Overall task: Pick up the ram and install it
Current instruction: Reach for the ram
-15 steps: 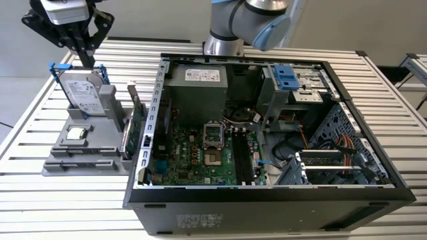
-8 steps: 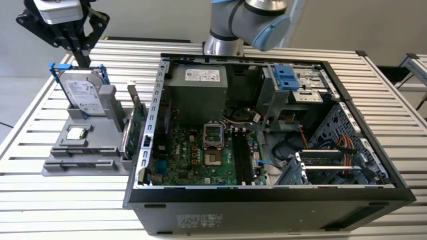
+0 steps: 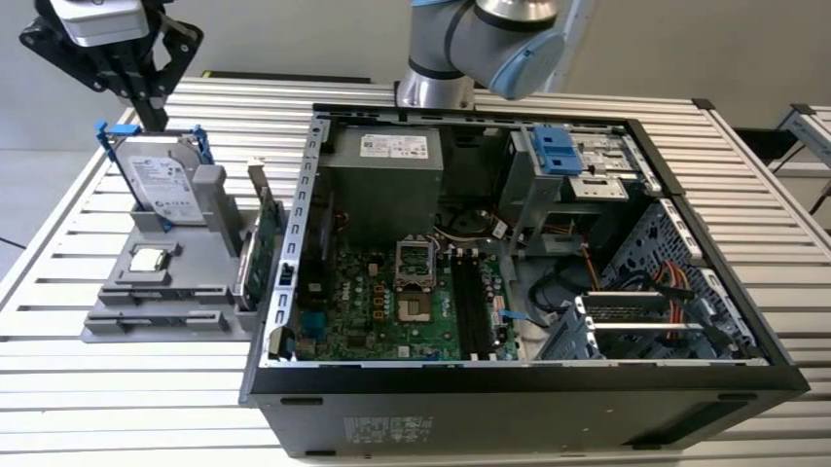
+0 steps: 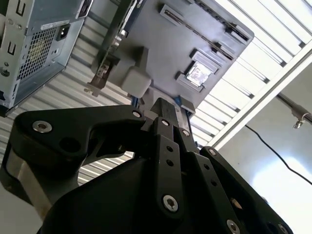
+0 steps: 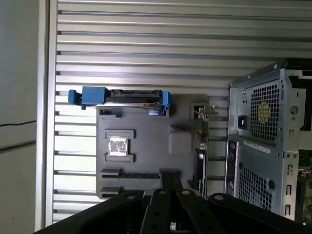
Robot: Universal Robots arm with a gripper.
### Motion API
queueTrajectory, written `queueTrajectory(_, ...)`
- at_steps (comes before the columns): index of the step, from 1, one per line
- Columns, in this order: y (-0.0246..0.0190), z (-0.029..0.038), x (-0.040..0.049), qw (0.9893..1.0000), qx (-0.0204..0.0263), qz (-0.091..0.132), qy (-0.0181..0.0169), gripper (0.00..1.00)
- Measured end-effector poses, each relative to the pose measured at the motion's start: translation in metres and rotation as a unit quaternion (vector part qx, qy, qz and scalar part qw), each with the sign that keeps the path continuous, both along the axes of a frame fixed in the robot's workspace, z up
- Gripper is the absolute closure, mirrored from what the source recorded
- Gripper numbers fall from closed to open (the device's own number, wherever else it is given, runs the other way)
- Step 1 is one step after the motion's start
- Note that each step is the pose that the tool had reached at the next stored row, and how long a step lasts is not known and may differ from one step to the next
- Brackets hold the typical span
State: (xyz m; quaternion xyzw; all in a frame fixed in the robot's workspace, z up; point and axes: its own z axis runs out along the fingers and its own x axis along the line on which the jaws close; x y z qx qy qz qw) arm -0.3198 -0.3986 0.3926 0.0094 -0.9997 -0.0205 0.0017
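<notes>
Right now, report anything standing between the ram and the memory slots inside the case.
The ram seems to lie in a slot of the grey tray. Between it and the black memory slots stand the upright green card at the tray's edge and the case's side wall. Over their tops nothing visible blocks the way.

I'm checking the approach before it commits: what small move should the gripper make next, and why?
Probably travel along the grey plastic holder toward its long slot: the black gripper hangs above the blue-framed silver hard drive, while the slim dark ram stick seems to lie in that slot, untouched.
</notes>
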Motion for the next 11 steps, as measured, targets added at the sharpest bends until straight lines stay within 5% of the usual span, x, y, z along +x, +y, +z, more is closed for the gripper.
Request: queueTrajectory(11,0.0000,0.0000,-0.0103,1.0000,0.0000,0.002,0.0000,1.00)
